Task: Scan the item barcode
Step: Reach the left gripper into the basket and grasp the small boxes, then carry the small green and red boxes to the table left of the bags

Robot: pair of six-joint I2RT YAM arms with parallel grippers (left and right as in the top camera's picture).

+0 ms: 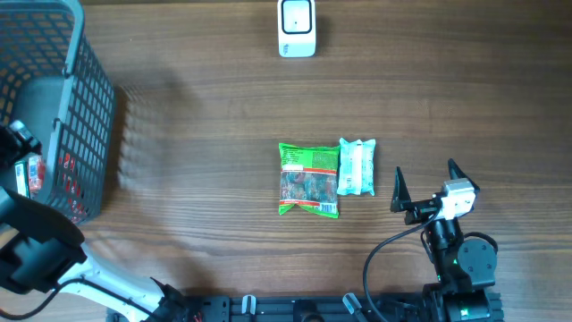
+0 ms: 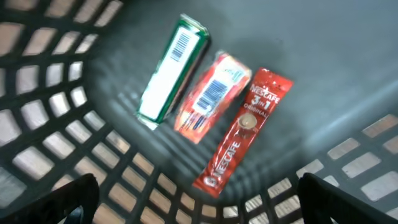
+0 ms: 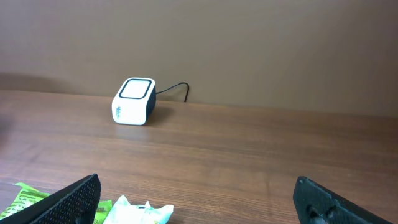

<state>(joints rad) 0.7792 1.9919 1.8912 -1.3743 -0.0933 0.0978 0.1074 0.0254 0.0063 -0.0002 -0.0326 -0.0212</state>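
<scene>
Left tool (image 2: 198,200) hangs wide and empty inside the basket (image 1: 89,116) at the desk's left edge, over a Nescafé sachet (image 2: 242,127). Right tool (image 1: 425,173), wide too, faces the far edge, right of the green snack packet (image 1: 309,179) mid-desk, which touches a white-and-teal packet (image 1: 357,167). Risk: a pinch drags both, or crinkly film slips short of the scanner (image 1: 297,28) at the far edge.

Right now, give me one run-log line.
left gripper open, empty, over basket | basket: Nescafe 3in1 stick, green box, red packet | right gripper open, empty | table: green snack packet, pale blue packet, barcode scanner
</scene>
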